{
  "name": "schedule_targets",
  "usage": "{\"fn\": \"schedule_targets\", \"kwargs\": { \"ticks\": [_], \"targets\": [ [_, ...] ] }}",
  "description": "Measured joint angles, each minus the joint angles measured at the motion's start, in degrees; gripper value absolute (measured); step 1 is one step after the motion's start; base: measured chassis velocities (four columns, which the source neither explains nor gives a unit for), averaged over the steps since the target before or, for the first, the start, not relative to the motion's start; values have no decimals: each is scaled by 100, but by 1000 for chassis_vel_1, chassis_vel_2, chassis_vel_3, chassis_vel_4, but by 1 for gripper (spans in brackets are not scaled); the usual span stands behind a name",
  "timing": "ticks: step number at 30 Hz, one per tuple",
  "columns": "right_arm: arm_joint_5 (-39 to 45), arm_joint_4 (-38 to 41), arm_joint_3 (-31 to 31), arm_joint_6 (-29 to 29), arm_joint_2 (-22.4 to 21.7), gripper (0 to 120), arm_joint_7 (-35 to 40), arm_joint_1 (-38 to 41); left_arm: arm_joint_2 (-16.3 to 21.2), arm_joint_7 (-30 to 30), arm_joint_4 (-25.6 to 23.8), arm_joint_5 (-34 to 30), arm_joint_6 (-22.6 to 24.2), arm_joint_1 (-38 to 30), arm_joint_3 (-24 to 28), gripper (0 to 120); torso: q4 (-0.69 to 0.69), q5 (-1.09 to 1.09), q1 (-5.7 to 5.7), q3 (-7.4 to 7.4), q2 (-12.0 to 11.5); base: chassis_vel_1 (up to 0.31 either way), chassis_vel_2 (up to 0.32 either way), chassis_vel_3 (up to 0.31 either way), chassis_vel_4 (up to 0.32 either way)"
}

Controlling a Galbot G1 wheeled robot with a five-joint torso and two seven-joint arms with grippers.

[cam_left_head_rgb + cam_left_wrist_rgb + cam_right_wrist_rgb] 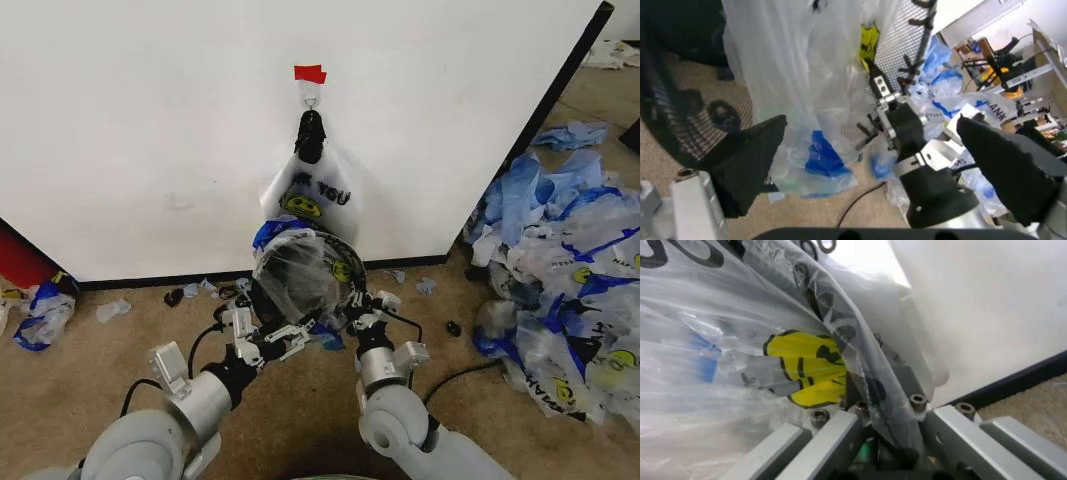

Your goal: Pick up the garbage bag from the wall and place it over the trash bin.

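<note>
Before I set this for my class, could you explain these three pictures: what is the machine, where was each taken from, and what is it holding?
This is a two-armed wheeled robot. One picture looks down from a camera on its head; the other two come from a camera on each wrist. It faces a plain white wall with a small metal hook, where a second printed bag hangs. On the brown carpet stands a round black wire-mesh trash bin with a thin see-through plastic garbage bag draped over it. The right gripper appears to pinch that bag's film at the rim. The left gripper is open beside the bin. A heap of blue-and-white bags lies to the right.
</note>
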Motion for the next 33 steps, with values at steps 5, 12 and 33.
{"fn": "schedule_targets", "kwargs": {
  "ticks": [5,12,33],
  "targets": [
    [7,57,-3,0,-53,0,-25,-11,-80,-1,133,67,-28,-57,69,100,0,0,0,0,0,0,0,0,0],
    [8,161,10,0,-148,0,-78,-47,-63,-30,198,87,-72,-86,55,100,0,1,0,0,0,0,0,0,0],
    [-79,236,-38,-1,-202,0,-109,-125,-85,-193,189,97,-72,63,-172,100,0,0,0,0,0,0,0,0,0]
  ]
}}
